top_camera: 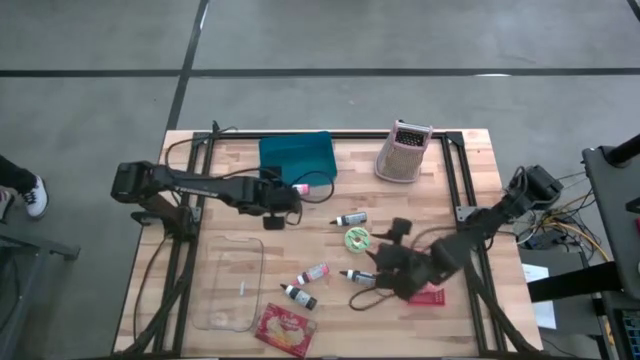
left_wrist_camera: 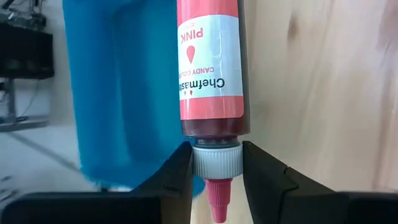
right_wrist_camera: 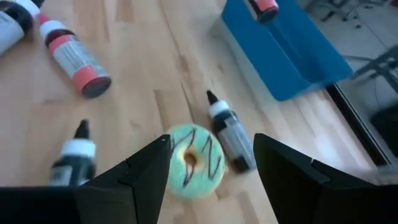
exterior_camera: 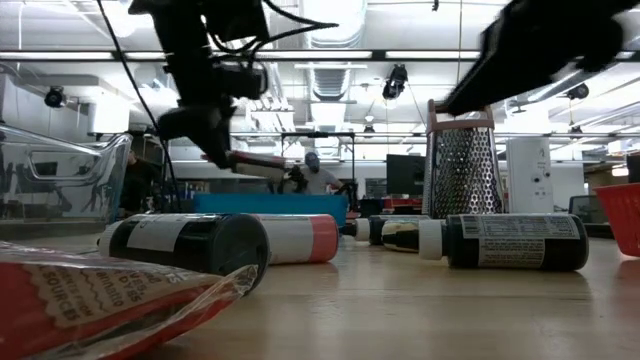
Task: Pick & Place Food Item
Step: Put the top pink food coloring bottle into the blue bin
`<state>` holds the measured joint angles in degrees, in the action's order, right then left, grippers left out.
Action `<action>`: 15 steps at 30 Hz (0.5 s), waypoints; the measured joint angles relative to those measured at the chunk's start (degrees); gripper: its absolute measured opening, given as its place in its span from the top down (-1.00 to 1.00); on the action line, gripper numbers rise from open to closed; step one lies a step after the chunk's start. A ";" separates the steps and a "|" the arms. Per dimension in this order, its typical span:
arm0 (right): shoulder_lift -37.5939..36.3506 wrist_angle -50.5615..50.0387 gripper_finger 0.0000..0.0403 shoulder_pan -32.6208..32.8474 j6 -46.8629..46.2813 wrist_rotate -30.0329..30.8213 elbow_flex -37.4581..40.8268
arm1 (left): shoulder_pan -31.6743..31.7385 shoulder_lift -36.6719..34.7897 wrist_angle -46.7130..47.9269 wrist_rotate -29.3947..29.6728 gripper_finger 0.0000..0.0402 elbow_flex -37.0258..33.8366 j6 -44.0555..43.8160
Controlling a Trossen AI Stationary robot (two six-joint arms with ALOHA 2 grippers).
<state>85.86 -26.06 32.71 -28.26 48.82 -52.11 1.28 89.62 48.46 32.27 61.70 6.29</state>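
Pink bottle (left_wrist_camera: 210, 65) clamped in left gripper (left_wrist_camera: 216, 169), tip cut off, right gripper (right_wrist_camera: 211, 165) apart.

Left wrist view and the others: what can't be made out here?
- Pink bottle: far end cut off by the left wrist view's edge.
- Right gripper: in the low view, only a blurred arm overhead.
- Red packet: half hidden under the right arm in the high view.
- Black bottle labels: too small to read.

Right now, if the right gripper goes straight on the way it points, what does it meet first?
Probably the green donut: it lies between the right gripper's open fingers, with a black-capped bottle just beyond. Depth is unclear.
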 joint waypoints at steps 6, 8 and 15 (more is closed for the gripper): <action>-0.25 10.30 -0.12 -8.37 11.87 -5.30 2.33 | 0.89 -0.71 10.43 4.12 0.50 1.75 1.08; -0.42 11.98 -0.12 -9.91 13.63 -6.42 2.74 | 1.29 -0.69 12.30 5.76 0.50 2.11 2.33; -0.42 13.05 -0.12 -11.04 15.44 -7.11 3.42 | 3.07 -0.65 15.17 11.69 0.50 2.14 12.01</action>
<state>85.45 -13.01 21.67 -12.82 41.71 -48.69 4.35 88.97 63.63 43.96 63.84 18.30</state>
